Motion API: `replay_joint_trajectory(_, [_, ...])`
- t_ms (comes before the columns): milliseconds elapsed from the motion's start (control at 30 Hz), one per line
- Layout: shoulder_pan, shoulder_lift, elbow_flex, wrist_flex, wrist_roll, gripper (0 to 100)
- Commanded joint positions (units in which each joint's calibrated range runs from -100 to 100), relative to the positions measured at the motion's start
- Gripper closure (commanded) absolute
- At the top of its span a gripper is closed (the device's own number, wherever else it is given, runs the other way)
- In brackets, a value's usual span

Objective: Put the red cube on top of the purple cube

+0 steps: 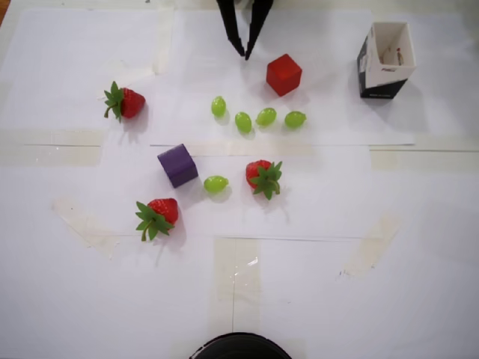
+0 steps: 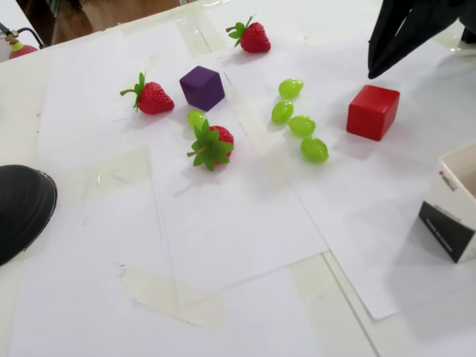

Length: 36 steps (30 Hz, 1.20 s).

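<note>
Claw [image 1: 245,54] is hanging empty at the desk's far edge, tips nearly pinched together. Red cube [image 1: 284,75] is sitting just beside it, toward the box-side edge, while the purple cube [image 1: 177,165] is waiting well apart, mid-desk.

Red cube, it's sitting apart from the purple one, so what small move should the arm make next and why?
Probably swing the end effector over the red cube and lower around it. It holds nothing, its tips nearly meeting just beside the cube in the overhead view, so it would need to open first. The purple cube lies on the near side of the row of green grapes, its top bare.
</note>
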Motion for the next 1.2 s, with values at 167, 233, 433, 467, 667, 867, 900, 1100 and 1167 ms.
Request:
replay_joint_trajectory(167, [3.57,-0.68,0.00,-1.68,2.59,100])
replay_joint_trajectory(233, [4.74,-0.68,-0.09,-2.17,3.37,100])
replay_joint_trajectory(433, [8.57,2.50,-11.73,0.45,7.23,100])
replay_joint_trajectory(467, [9.01,4.39,-15.09,1.59,7.67,100])
replay_joint_trajectory(667, [7.24,21.76,-36.73,7.23,9.72,100])
replay_joint_trajectory(867, [2.47,38.96,-57.73,15.97,10.84,100])
replay_joint_trajectory(900, [1.29,41.88,-61.09,17.77,10.99,100])
replay_joint_trajectory(1100, [-5.99,54.43,-74.91,24.63,11.09,100])
replay_joint_trajectory(1167, [-8.12,57.01,-77.00,25.45,10.84,100])
